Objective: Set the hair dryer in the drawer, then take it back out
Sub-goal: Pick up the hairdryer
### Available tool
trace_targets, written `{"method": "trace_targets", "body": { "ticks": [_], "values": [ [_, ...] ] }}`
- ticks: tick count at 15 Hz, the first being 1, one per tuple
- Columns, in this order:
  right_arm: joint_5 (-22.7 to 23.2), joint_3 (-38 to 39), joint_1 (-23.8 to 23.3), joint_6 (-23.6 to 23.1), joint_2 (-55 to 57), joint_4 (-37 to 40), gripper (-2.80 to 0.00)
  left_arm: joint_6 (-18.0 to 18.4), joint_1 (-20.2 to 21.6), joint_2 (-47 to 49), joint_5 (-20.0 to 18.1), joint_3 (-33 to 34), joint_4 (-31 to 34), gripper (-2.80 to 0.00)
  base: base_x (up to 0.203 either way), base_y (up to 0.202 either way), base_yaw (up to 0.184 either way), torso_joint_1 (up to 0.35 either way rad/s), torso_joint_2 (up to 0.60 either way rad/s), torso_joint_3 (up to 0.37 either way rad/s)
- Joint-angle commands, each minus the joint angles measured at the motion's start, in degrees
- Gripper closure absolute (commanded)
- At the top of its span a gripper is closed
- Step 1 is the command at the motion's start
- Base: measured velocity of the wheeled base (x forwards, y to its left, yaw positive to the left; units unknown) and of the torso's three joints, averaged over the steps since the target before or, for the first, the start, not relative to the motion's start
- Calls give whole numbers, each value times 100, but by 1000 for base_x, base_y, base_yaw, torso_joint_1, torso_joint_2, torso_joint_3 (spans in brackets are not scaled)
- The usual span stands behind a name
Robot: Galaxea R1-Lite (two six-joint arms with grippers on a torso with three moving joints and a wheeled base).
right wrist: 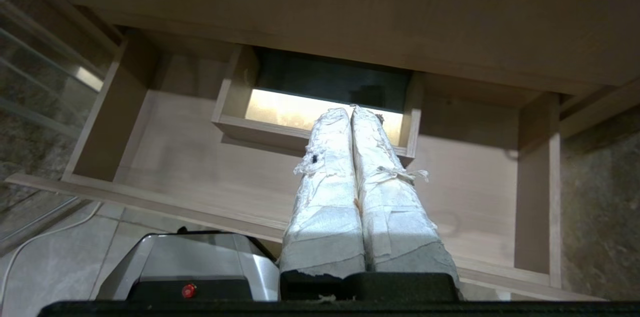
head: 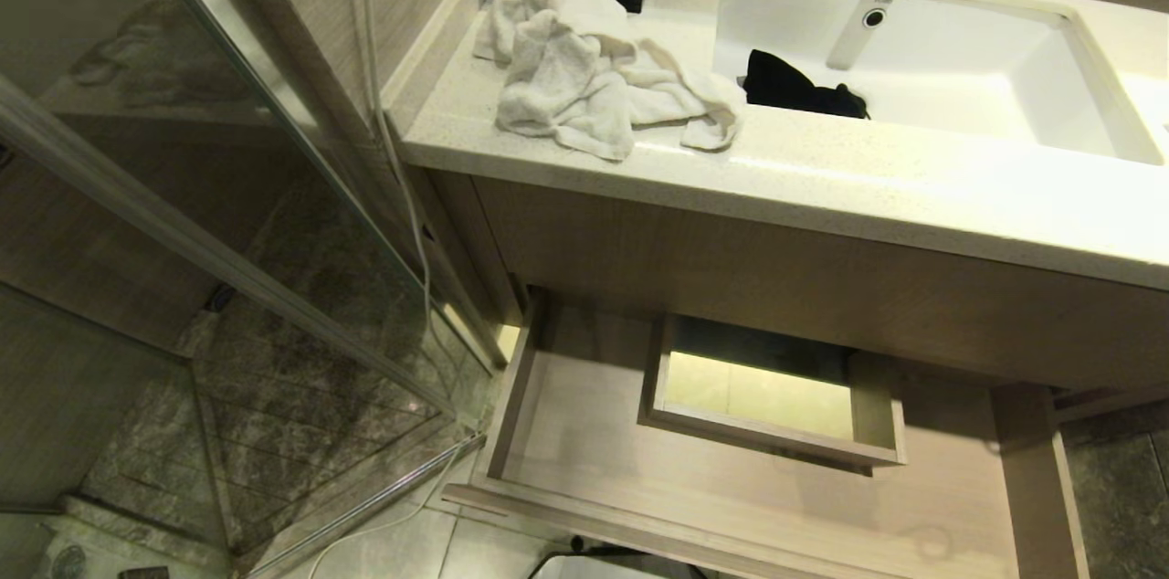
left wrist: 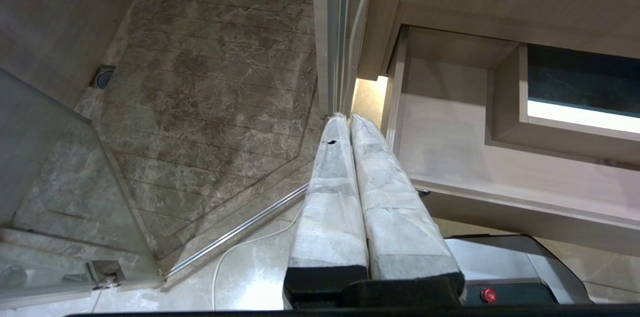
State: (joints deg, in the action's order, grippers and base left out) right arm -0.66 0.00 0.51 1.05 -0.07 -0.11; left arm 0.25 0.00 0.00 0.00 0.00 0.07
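Head view: the drawer (head: 584, 433) stands pulled out beneath the worktop (head: 822, 186), its bare floor surrounding a boxed cutout (head: 776, 396). A white towel (head: 584, 68) lies crumpled at the worktop's front edge beside the sink (head: 1078, 86), which holds a dark object (head: 795, 86). No hair dryer is visible.

Left wrist view: the left gripper (left wrist: 345, 119) is closed and empty, beside the drawer's side wall, near the glass shower partition (left wrist: 50, 167).

Right wrist view: the right gripper (right wrist: 351, 111) is closed, empty, above the cutout.
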Motion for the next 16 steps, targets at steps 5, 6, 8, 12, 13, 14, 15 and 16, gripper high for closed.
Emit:
{"method": "trace_targets", "body": {
  "ticks": [5, 6, 8, 12, 13, 14, 15, 16],
  "values": [
    [-4, 0, 2, 1, -1, 2, 0, 1, 0, 0, 0, 0, 1, 0, 0, 0, 0, 0, 0, 0],
    [-4, 0, 2, 1, -1, -3, 0, 1, 0, -1, 0, 0, 1, 0, 0, 0, 0, 0, 0, 0],
    [-4, 0, 2, 9, -1, -7, 0, 1, 0, 0, 0, 0, 1, 0, 0, 0, 0, 0, 0, 0],
    [0, 0, 2, 18, -1, -7, 0, 1, 0, 0, 0, 1, 1, 0, 0, 0, 0, 0, 0, 0],
    [-4, 0, 2, 18, -1, -7, 0, 1, 0, 0, 0, 5, 1, 0, 0, 4, -81, 5, 3, -1],
    [-4, 0, 2, 18, -1, -7, 0, 1, 0, 0, 0, 3, 1, 0, -7, 14, -122, 6, 2, 2],
    [-4, 0, 2, 18, -1, -7, 0, 1, 0, 0, 0, 0, 1, 0, -4, 13, -166, 2, -1, 6],
    [-4, 0, 2, 18, -1, -7, 0, 1, 0, 0, 0, 0, 1, 0, -4, 16, -176, -1, 1, 2]
  ]
}}
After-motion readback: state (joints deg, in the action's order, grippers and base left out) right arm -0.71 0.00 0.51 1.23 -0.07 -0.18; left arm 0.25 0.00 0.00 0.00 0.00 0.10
